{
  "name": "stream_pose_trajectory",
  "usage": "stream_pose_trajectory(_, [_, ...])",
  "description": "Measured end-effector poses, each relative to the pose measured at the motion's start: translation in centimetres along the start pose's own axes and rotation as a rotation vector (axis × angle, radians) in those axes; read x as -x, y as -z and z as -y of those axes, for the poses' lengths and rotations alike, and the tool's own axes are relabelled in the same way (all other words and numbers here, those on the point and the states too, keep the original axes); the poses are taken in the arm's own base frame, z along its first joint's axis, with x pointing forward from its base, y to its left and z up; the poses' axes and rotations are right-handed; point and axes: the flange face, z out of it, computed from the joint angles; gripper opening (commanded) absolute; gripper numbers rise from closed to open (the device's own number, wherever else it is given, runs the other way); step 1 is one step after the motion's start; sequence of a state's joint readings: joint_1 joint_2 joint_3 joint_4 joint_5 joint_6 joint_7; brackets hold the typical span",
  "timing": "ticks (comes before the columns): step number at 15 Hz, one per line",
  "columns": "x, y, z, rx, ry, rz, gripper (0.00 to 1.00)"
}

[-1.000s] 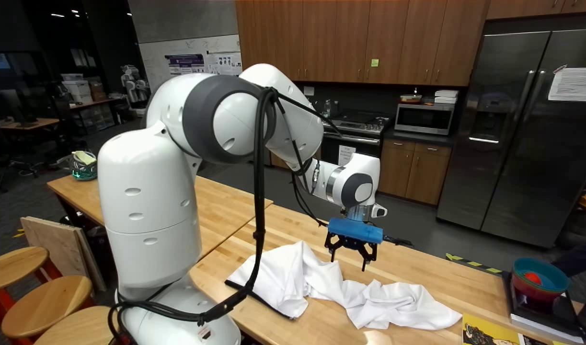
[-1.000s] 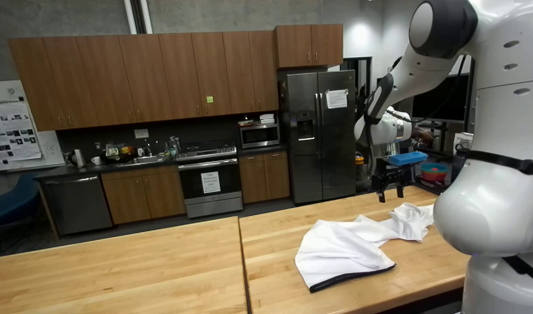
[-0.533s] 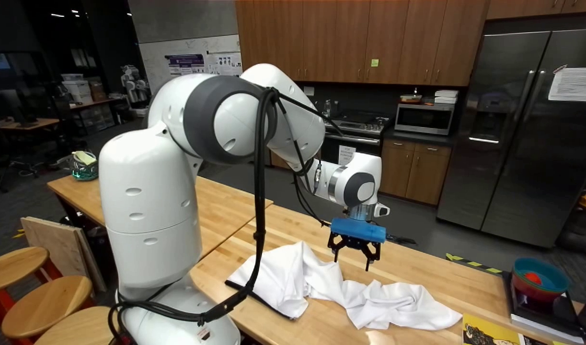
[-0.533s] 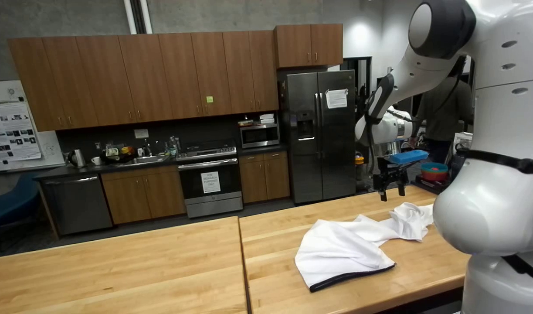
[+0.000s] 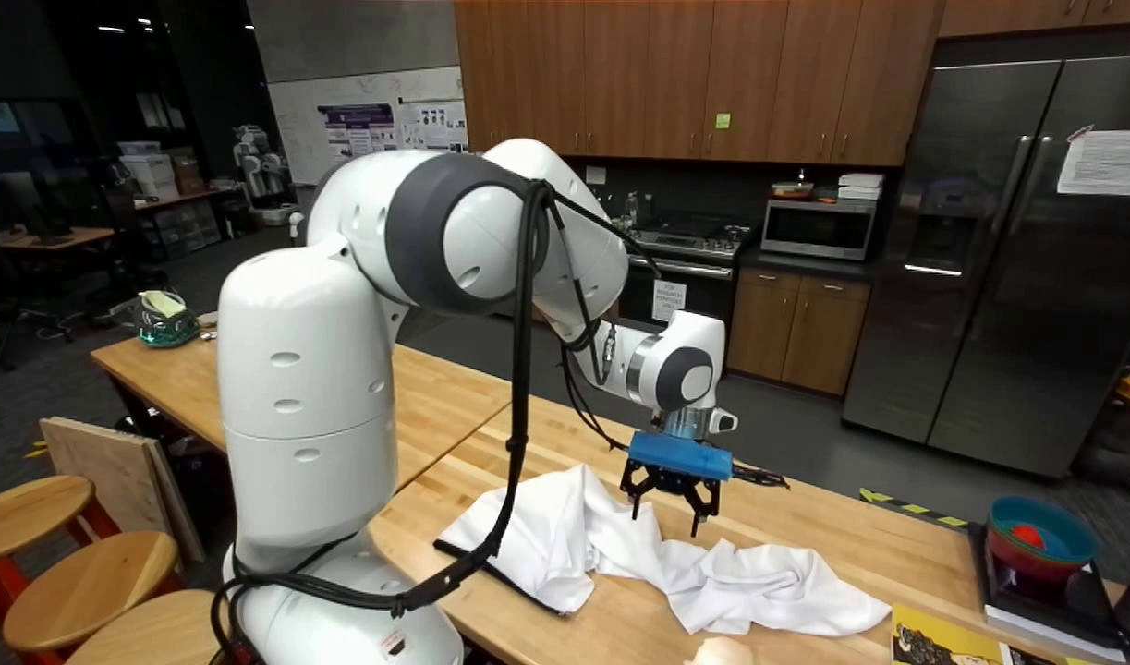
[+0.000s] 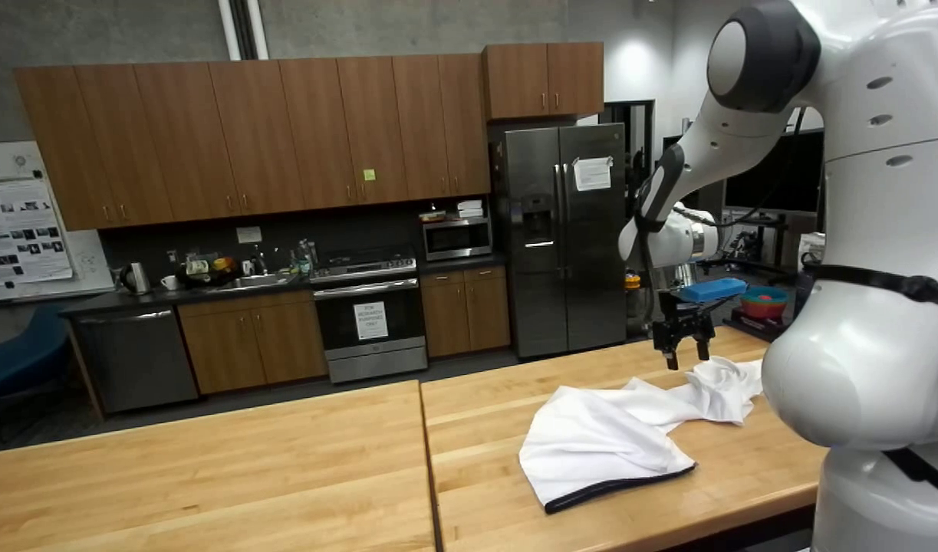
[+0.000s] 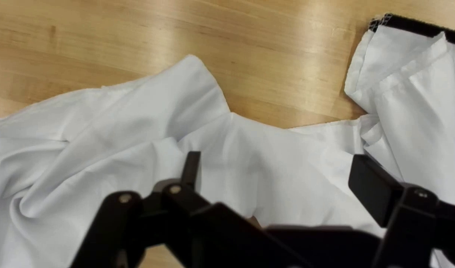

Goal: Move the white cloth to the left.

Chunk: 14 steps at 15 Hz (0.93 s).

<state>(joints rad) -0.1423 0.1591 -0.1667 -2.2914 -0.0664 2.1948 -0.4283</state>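
Note:
The white cloth [image 5: 555,536] lies rumpled and stretched out on the wooden table, with a dark band along one end. It also shows in an exterior view [image 6: 599,437] and fills much of the wrist view [image 7: 112,149]. My gripper [image 5: 665,524], black with a blue cover, points down above the middle part of the cloth. Its fingers are spread wide with nothing between them, as an exterior view [image 6: 688,359] and the wrist view [image 7: 283,178] show. The fingertips look a little above the fabric; the exact gap is hard to tell.
Nested bowls [image 5: 1040,545] with a red thing inside stand on a dark object at the table's far end. A yellow book [image 5: 943,637] lies beyond the cloth's end. A seam [image 6: 429,460] divides two wooden tabletops. Stools [image 5: 89,577] stand beside the robot base.
My gripper has come down a little in both exterior views. It stays open. The cloth has not moved. A person behind the arm half a second ago is out of view.

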Motion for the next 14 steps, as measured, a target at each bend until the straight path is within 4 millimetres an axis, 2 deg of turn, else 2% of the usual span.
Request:
stream_pose_trajectory(4, [-0.3, -3.6, -0.2, -0.025, -0.001, 0.068, 1.00])
stream_pose_trajectory(7, [-0.3, -5.6, -0.5, -0.039, -0.005, 0.104, 1.00])
stream_pose_trajectory(14, [-1.2, -7.4, -0.5, -0.049, 0.001, 0.133, 1.00])
